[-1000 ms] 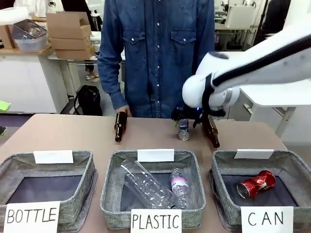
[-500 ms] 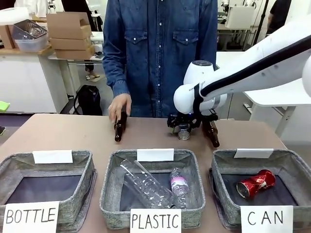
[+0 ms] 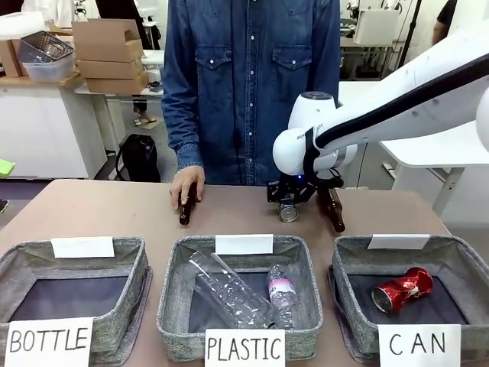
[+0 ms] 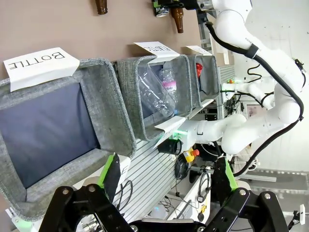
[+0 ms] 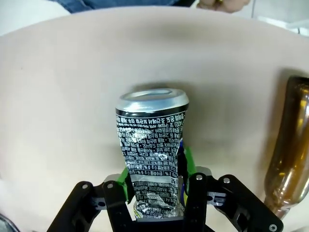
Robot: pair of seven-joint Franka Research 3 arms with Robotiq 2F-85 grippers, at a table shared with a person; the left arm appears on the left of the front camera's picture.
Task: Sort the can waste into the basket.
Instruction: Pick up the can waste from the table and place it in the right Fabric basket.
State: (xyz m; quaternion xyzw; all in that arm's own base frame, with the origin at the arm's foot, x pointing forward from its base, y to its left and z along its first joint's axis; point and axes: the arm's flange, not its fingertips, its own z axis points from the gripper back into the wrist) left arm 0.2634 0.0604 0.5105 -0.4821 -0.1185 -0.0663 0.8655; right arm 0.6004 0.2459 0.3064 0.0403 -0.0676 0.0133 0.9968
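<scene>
Bright even light, wide-angle edge distortion

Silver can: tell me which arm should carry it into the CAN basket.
Right. The right gripper is shut on the silver can, on the side of the CAN basket; the left gripper hangs open by the BOTTLE basket.

We read three handwritten white signs on basket fronts, all camera-side of the right gripper (image 3: 289,200). CAN sign (image 3: 419,345) is on the CAN basket (image 3: 467,256), off to its right. PLASTIC sign (image 3: 244,349) is on the PLASTIC basket (image 3: 172,290), slightly to its left. BOTTLE sign (image 3: 50,341) is on the BOTTLE basket (image 3: 137,283), far to its left. In the left wrist view, "BOTTLE" reads upside down, past the left gripper (image 4: 166,176). The silver can (image 5: 152,145) pinched in the right gripper carries dense small print that we can't read.
</scene>
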